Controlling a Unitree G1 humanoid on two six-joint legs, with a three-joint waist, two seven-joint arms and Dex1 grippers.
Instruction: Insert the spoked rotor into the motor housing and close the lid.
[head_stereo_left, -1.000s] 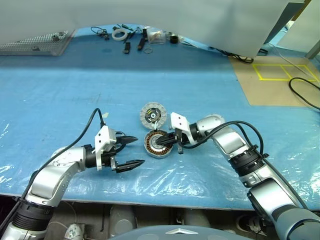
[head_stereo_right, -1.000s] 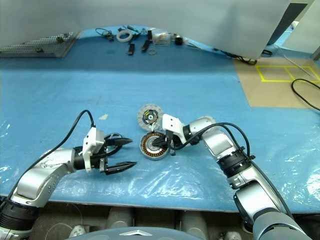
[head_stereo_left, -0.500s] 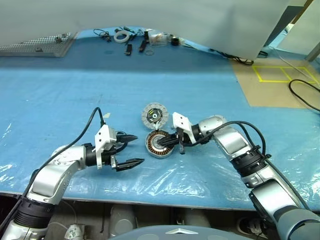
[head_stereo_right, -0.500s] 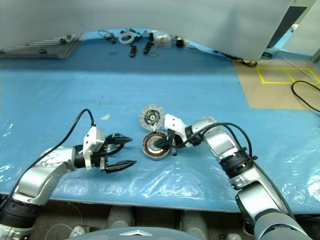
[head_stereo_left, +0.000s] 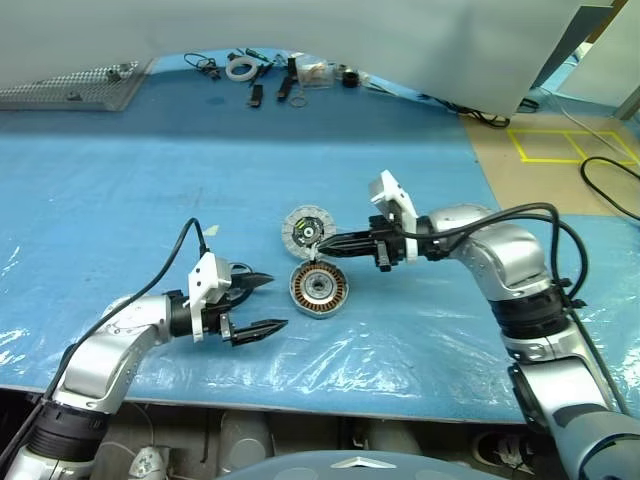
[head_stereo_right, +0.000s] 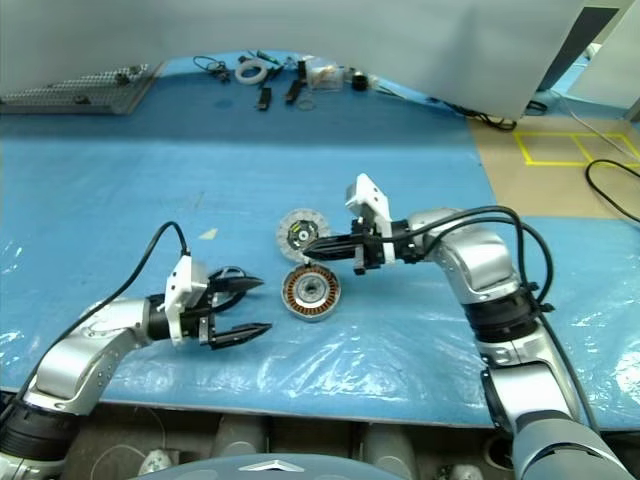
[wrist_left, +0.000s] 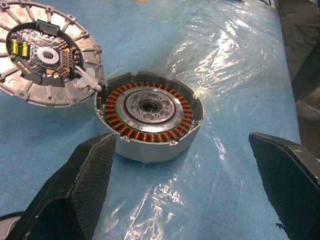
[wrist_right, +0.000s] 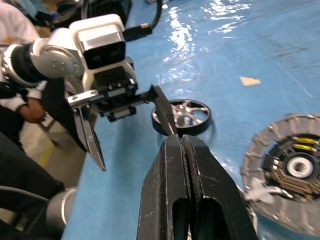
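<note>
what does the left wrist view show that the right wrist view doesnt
Left wrist view alone: the copper-wound stator seated inside the motor housing, with the left claw's open fingers on either side. Right wrist view alone: the shut right claw, the whole left claw and a spoked ring behind it. Both: the lid, whitish face up, on the blue plastic-covered table.

No text, label, brand, number or sign can be read anywhere in these pictures. The yellow taped outline (head_stereo_left: 572, 145) on the brown part of the table top at the upper right of the head views is a plain pair of rectangles and carries no writing.
</note>
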